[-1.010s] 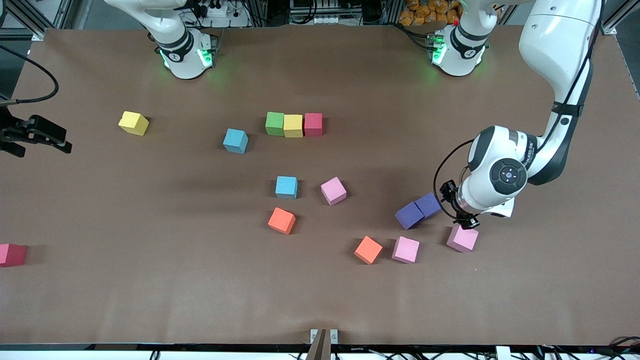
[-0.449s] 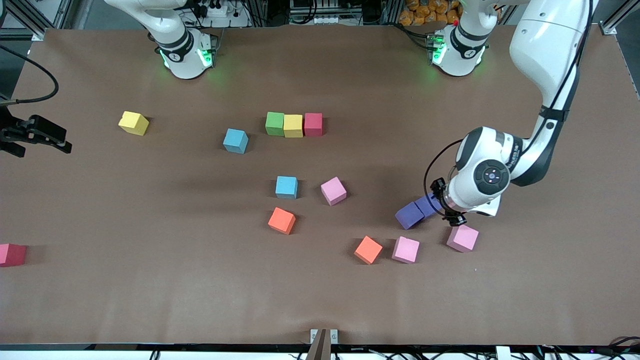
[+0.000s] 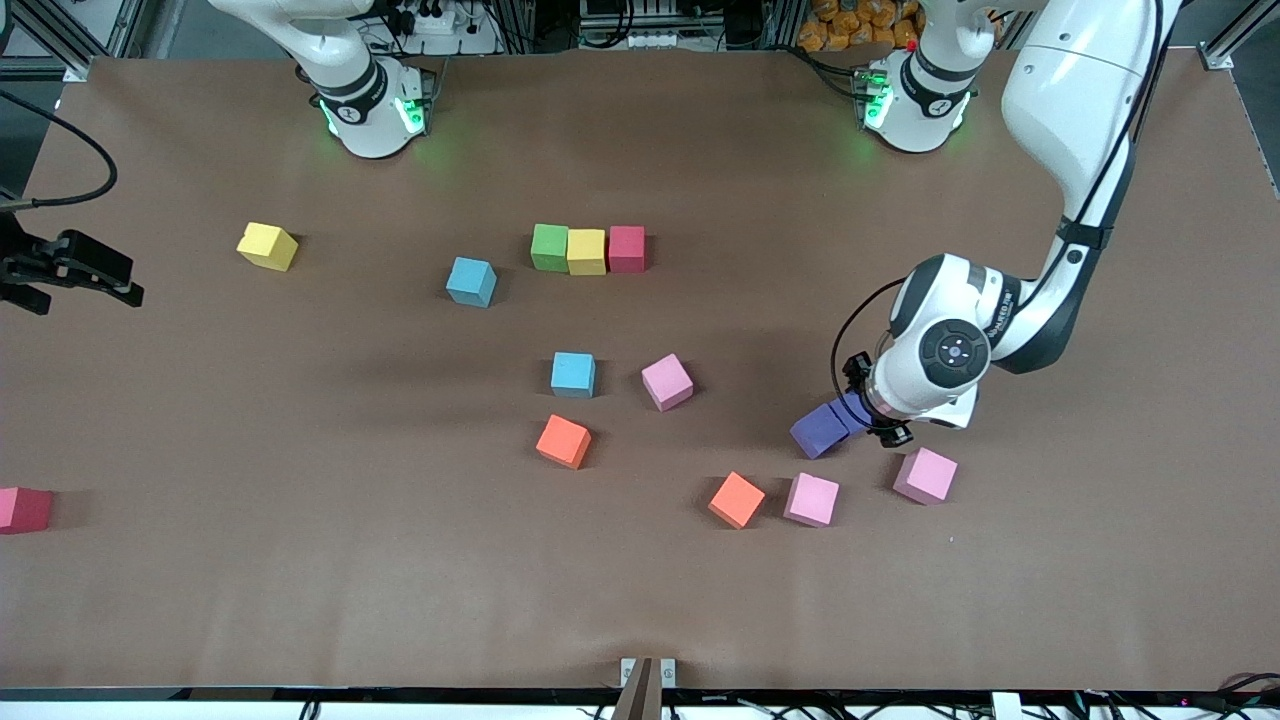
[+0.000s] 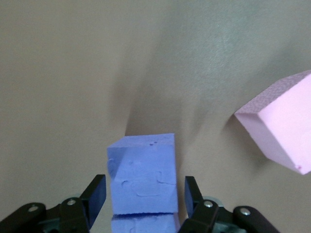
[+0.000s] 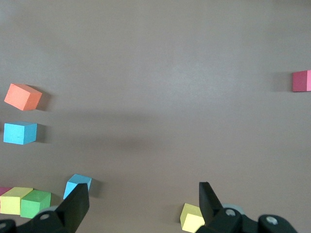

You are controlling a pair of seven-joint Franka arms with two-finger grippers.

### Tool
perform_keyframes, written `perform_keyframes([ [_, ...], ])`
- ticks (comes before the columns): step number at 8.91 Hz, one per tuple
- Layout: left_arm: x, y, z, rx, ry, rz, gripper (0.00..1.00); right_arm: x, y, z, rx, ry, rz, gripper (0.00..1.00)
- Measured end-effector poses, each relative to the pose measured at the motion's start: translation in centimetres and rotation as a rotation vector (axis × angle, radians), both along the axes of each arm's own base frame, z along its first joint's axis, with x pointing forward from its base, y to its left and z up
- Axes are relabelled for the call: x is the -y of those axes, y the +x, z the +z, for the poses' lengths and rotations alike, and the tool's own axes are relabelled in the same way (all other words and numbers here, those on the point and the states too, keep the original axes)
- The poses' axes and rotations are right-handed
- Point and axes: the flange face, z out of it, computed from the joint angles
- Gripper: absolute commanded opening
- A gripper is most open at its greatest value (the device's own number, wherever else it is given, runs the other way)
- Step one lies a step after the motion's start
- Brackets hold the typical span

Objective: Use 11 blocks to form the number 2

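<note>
Nearest the front camera lie an orange block (image 3: 736,499) and two pink blocks (image 3: 811,499) (image 3: 925,475), loose and apart from one another.

Just above these, the left gripper (image 3: 872,418) is low over the two purple blocks (image 3: 820,430), which sit touching each other. In the left wrist view its fingers (image 4: 96,195) straddle the pair, standing just off the sides of the purple cubes, with a narrow gap visible on each side; nothing is gripped.

Mid-table: a second orange block (image 3: 563,441), a light blue block (image 3: 573,374) and a third pink block (image 3: 667,382), each separate.

Farther back, another light blue block (image 3: 471,281) is near a row of green (image 3: 549,246), yellow (image 3: 586,251) and red (image 3: 627,248) blocks set edge to edge, the only assembled part of the number 2.

The right gripper (image 5: 143,204) waits at the right arm's end of the table, jaws wide and empty.
</note>
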Motion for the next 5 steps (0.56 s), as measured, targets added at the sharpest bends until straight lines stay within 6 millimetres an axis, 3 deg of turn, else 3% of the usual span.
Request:
perform_keyframes([
  [5,0.47,-0.29,-1.09,-0.01,0.004,0.012,0.74,0.0,0.0,0.0,0.0,0.0,0.0,1.0],
])
